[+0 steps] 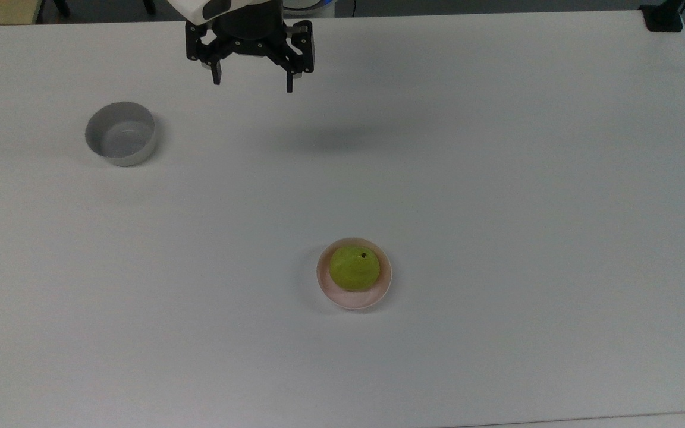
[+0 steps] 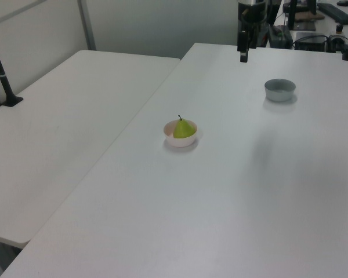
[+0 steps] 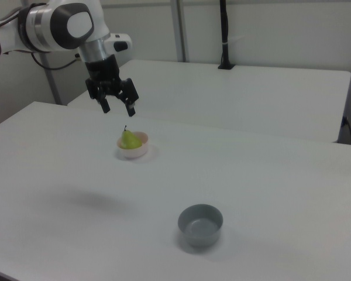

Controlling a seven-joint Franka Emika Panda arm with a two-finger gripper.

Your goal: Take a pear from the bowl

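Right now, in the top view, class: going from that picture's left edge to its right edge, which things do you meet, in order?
Grey bowl → gripper → pink bowl holding the pear → black clamp at the table's far corner.

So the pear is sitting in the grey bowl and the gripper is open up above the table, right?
Not quite. The pear sits in the pink bowl, as the top view shows; the grey bowl holds nothing. The rest stands: the gripper hangs open above the table.

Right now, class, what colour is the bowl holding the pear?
Pale pink bowl, clearest in the top view, with the yellow-green pear inside.
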